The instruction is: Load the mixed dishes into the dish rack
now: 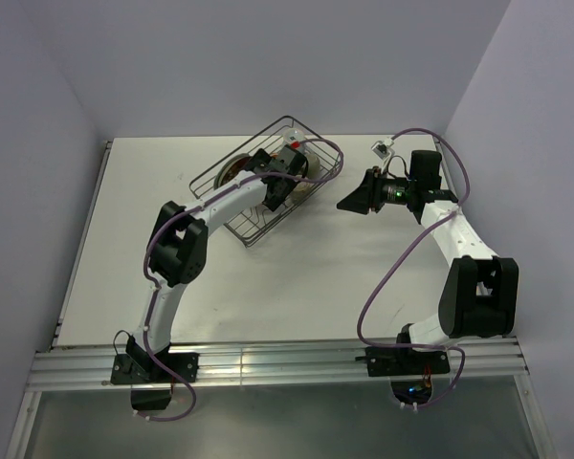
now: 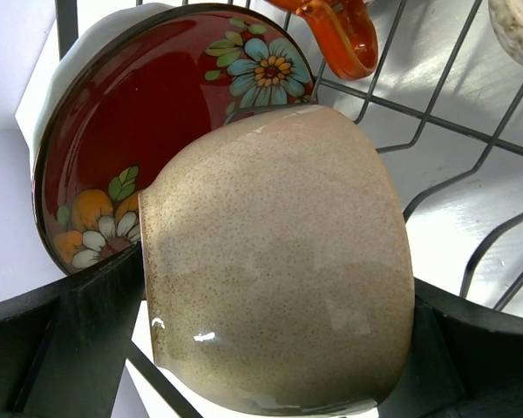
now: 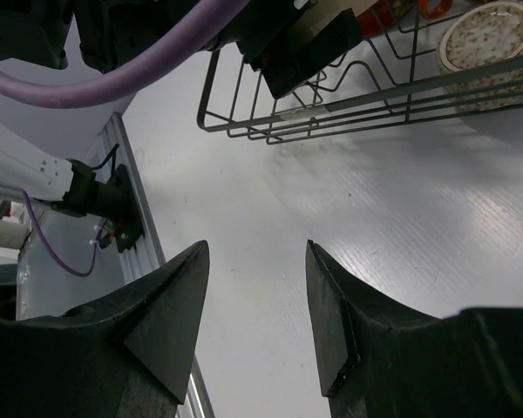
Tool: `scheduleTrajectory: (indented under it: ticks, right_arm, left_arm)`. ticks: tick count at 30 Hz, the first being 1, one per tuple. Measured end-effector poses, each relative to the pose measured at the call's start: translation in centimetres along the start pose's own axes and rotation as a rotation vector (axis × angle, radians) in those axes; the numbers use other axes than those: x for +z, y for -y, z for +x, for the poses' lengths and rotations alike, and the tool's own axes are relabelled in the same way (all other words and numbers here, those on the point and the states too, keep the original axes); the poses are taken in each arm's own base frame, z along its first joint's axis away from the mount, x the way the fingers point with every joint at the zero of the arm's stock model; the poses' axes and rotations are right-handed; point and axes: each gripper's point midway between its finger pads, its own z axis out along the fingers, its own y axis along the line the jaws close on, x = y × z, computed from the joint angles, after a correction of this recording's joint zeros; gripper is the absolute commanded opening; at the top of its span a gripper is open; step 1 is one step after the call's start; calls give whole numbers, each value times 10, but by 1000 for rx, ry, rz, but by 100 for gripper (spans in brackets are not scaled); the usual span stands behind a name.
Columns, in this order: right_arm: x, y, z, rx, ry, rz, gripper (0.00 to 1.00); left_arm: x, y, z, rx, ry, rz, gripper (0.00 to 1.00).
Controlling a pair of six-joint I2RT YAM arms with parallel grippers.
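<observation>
The dish rack (image 1: pixel 318 151) stands at the back of the table, with my left gripper (image 1: pixel 277 180) reaching down into it. In the left wrist view a speckled beige cup (image 2: pixel 279 261) lies on its side between my left gripper's (image 2: pixel 277 348) fingers, which stand wide and close on either flank. The cup leans on the upright red floral plate (image 2: pixel 131 113), and a pale white plate (image 2: pixel 45 96) stands behind that. An orange-red mug (image 2: pixel 340 30) lies further in. My right gripper (image 3: pixel 257 287) hovers open and empty over the table, right of the rack.
A small speckled cup (image 2: pixel 519 26) sits at the rack's far corner and shows through the rack's wires (image 3: pixel 331 104) as a speckled cup (image 3: pixel 488 35) in the right wrist view. A small white device (image 1: pixel 383 146) is mounted on my right gripper.
</observation>
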Motion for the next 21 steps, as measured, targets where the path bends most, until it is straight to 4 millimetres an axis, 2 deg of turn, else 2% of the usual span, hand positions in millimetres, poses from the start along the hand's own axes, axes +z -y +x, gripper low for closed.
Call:
scheduleTrajectory:
  ticks: [21]
  right_arm:
    - [0, 0, 0, 0, 1, 1, 56]
  left_arm:
    - [-4, 0, 0, 1, -2, 13, 99]
